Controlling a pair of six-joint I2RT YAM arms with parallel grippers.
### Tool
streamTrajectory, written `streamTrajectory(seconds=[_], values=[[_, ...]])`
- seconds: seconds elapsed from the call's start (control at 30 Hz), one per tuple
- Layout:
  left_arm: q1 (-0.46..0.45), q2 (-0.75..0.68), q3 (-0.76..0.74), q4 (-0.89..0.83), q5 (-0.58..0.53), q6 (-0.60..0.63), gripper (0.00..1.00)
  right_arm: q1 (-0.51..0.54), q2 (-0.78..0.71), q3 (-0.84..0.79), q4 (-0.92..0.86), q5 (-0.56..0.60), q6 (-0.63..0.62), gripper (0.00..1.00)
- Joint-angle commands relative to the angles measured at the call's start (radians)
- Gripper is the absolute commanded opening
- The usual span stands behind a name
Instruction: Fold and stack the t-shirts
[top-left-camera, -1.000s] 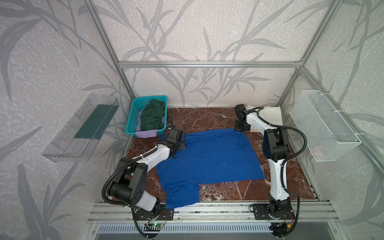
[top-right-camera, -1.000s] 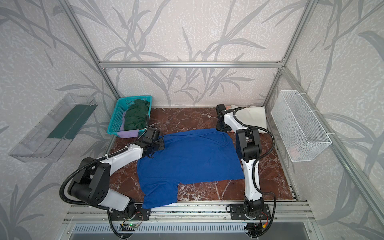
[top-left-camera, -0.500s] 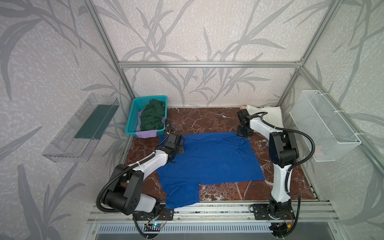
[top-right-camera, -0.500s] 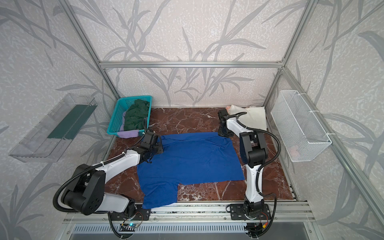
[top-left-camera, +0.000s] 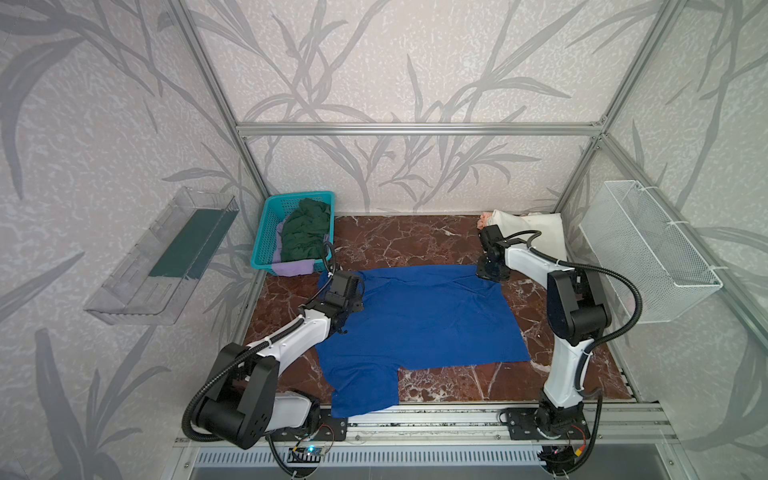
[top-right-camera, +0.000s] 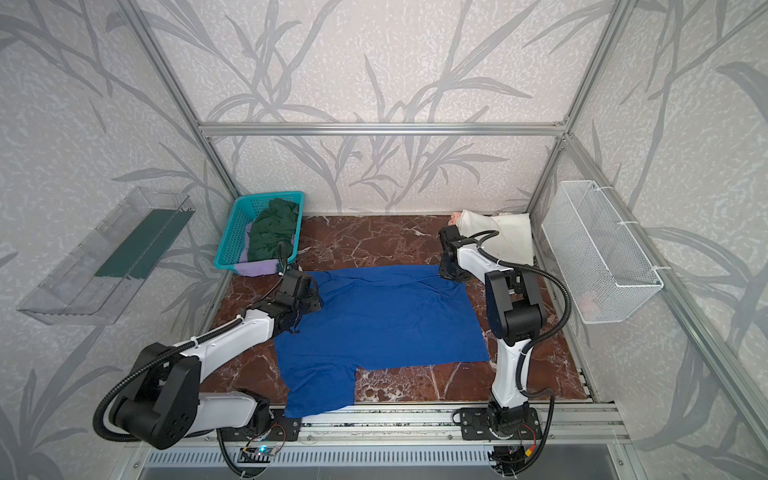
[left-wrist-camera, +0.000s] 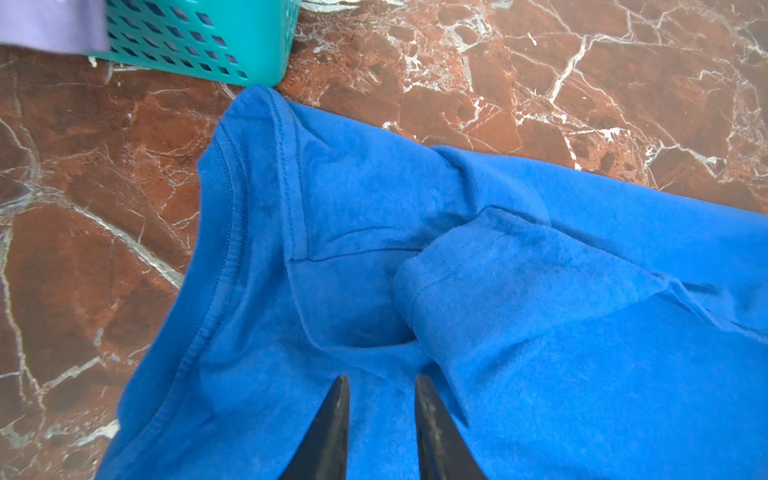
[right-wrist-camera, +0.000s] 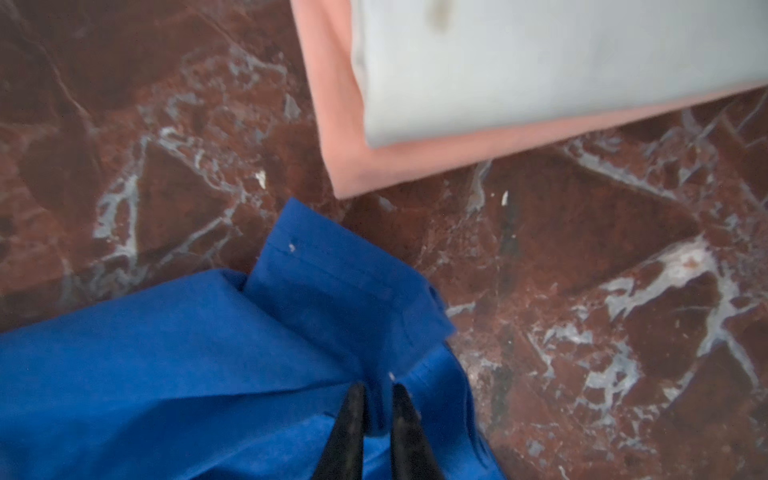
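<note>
A royal blue t-shirt (top-left-camera: 415, 320) (top-right-camera: 382, 316) lies spread on the marble table, one sleeve hanging over the front edge. My left gripper (top-left-camera: 341, 286) (left-wrist-camera: 380, 382) is over its far left corner by the collar, open, with flat cloth under the gap. My right gripper (top-left-camera: 490, 270) (right-wrist-camera: 376, 388) sits on the far right corner, its tips slightly apart with a small fold of blue cloth between them. A dark green t-shirt (top-left-camera: 305, 232) and a lavender one (top-left-camera: 291, 268) lie in the basket. A cream t-shirt (top-left-camera: 536, 232) rests folded on a peach one (right-wrist-camera: 353, 158).
The teal basket (top-left-camera: 266, 232) stands at the far left corner, close to my left gripper. A white wire basket (top-left-camera: 648, 257) hangs on the right wall and a clear tray (top-left-camera: 162, 253) on the left wall. Metal rails run along the table's front edge.
Both grippers have gone from shut to slightly apart. My right gripper moved toward the front, down onto the shirt's far right corner; the left shifted a little the same way.
</note>
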Motion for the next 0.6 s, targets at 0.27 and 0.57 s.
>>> streamTrajectory(seconds=[0.27,0.57], values=[[-0.003,0.023,0.01,0.006,-0.014,-0.022,0.3,-0.019,-0.097,-0.139,0.085,-0.06,0.019,0.43],[-0.001,0.066,0.051,-0.015,-0.057,0.007,0.34,0.051,-0.168,-0.105,0.078,0.065,-0.115,0.54]])
